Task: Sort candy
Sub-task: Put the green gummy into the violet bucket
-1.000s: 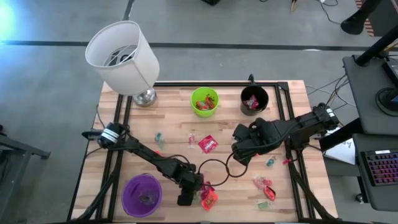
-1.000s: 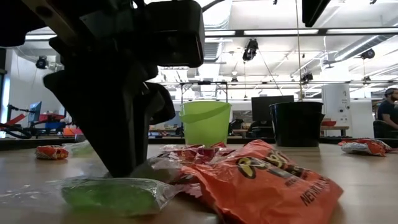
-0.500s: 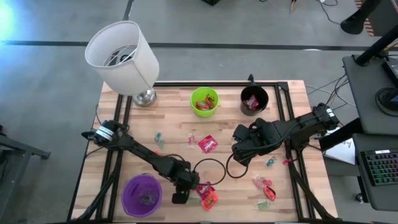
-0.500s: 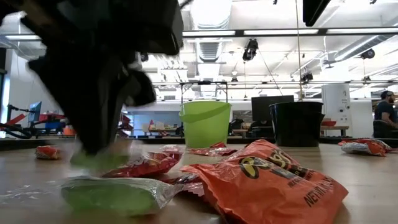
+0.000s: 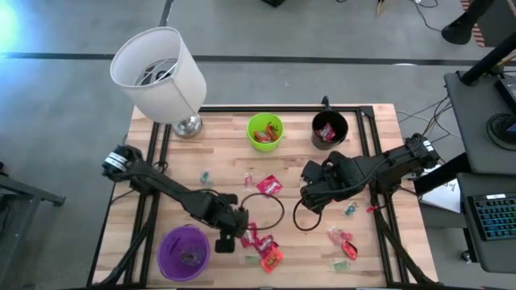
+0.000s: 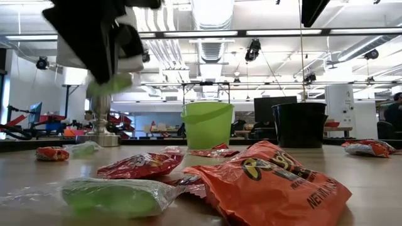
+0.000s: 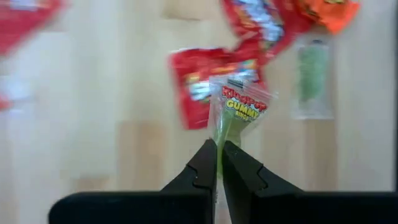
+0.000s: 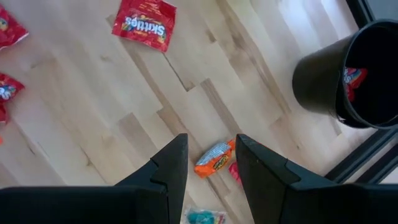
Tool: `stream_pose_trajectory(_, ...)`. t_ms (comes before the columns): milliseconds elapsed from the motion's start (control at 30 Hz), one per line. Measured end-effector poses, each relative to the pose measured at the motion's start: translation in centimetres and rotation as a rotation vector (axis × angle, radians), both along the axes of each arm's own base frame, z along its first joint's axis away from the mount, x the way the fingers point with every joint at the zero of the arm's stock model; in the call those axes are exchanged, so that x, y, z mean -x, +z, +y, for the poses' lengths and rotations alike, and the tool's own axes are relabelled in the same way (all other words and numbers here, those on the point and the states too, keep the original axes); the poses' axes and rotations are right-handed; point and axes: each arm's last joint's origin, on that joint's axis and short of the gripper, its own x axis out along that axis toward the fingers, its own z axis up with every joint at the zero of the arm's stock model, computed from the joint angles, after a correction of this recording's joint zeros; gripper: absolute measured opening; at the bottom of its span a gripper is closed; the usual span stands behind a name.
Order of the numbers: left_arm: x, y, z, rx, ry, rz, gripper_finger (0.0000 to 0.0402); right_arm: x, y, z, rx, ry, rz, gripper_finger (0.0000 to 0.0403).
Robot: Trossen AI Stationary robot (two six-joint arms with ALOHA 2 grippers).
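My left gripper is shut on a clear packet with a green gummy sweet, high above the table beside the purple cup. In the low view the gripper hangs at the upper left with the green packet below it. Under it lies a pile of candy: red packets, an orange one and a green one. My right gripper stands open, high over an orange sweet at mid-right. My left gripper pinches the gummy packet's wrapper end between its two fingers, coming from above and slanting down. The packet hangs clear of the table, its printed end beyond the fingertips.
A green cup and a black cup, both with candy inside, stand at the far edge. A white lamp stands at the far left. A red Skittles packet and other loose sweets lie scattered. A black cable loop sticks out from my left arm over mid-table.
My left gripper has risen from the candy pile at the near edge with the green gummy packet, lifting it clear, and has shifted a little toward the table's left edge and the purple cup. The other packets stay on the table.
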Motion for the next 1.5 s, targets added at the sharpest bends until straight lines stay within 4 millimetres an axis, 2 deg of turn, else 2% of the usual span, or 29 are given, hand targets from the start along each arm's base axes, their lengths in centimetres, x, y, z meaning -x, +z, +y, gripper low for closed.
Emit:
stream_pose_trajectory(300,3.3,6.1,2.8,-0.128,0.098,-0.166,0.0000,-0.2,-0.1,0.0,0.000,0.013,-0.015,0.0128)
stream_pose_trajectory(533,4.4,9.0,5.5,-0.277,0.200,-0.322,0.0000,-1.9,0.0,-0.4,0.025,-0.014,-0.179,0.0128)
stream_pose_trajectory(700,4.8,10.2,7.2,-0.423,0.272,-0.392,0.0000,-3.9,0.7,-1.0,0.013,-0.001,-0.359,0.0128)
stream_pose_trajectory(867,5.2,11.0,8.6,-0.483,0.279,-0.403,0.0000,-5.7,1.5,-2.2,-0.014,0.002,-0.506,0.0128)
stream_pose_trajectory(1033,5.2,11.3,9.8,-0.541,0.242,-0.386,0.0000,-6.7,1.9,-4.1,-0.074,0.000,-0.568,0.0128)
stream_pose_trajectory(1267,4.5,11.5,11.9,-0.613,0.224,-0.376,0.0000,-9.0,2.2,-7.1,-0.152,0.081,-0.686,0.0128)
stream_pose_trajectory(1500,4.1,11.6,13.9,-0.645,0.268,-0.362,0.0000,-9.1,2.1,-9.2,-0.154,0.041,-0.689,0.0128)
